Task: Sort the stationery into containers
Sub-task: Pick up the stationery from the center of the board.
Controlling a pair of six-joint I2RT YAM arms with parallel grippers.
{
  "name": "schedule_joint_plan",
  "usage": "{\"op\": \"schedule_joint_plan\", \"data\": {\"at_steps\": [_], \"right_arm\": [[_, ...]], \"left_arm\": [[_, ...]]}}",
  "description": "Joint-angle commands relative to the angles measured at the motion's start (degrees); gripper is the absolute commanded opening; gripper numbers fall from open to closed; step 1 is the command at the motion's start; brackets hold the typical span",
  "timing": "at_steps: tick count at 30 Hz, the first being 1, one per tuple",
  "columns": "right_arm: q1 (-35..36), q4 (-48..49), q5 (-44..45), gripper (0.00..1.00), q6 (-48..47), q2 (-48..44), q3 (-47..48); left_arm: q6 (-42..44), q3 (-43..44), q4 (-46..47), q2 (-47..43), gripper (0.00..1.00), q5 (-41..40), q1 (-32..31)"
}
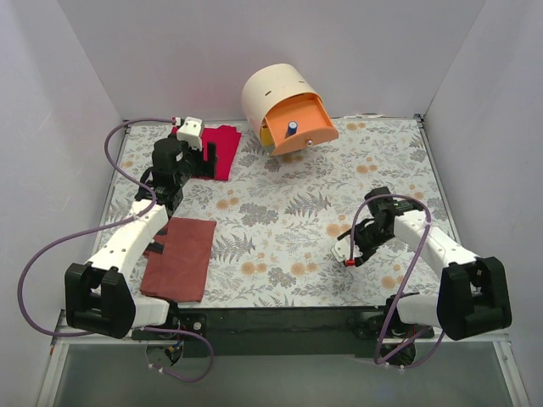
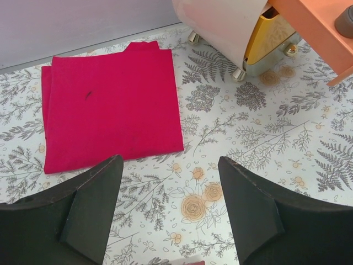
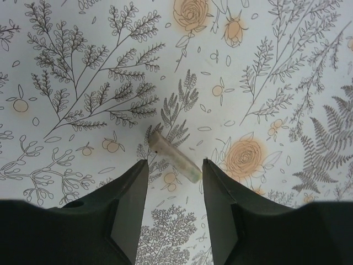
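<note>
Claws two: left claw (image 2: 170, 161) apart, right claw (image 3: 175, 163) apart around one tan block (image 3: 170, 153).

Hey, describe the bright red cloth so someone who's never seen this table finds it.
Start at the cream drum cabinet at the far edge of the floral table. Just left of it lies a flat folded cloth. It is bright red, unlike the darker rust-brown cloth toward the near edge.
</note>
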Motion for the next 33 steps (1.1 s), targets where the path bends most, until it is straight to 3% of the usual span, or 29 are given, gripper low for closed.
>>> {"op": "schedule_joint_plan", "data": {"at_steps": [1,16,24,28,31,33], "right_arm": [[2.6,-0.1,0.9,0.52,-15.6,2.5,2.3],[5.1,5.0,7.7,0.42,-14.2,11.2,4.0],[5.8,7.3,10.0,0.03,-8.9,12.3,6.8],[5.6,7.0,9.9,0.01,-4.4,10.9,14.9],[4.9,8.1,6.6,0.01,4.5,11.5,23.4],[4.8,11.1,5.5,0.01,16.3,13.6,32.2]], "left_arm": [[0.6,-1.2,-0.3,-3.5,0.7,0.3,0.7],[0.4,-1.1,-0.5,-2.9,0.7,0.4,2.1],[-0.1,0.0,0.1,-1.2,0.7,0.9,2.2],[-0.6,1.8,0.5,0.6,0.7,1.3,2.1],[-0.8,2.8,1.0,1.4,0.7,1.8,2.1],[-1.2,2.8,1.3,2.0,0.7,2.0,2.1]]}}
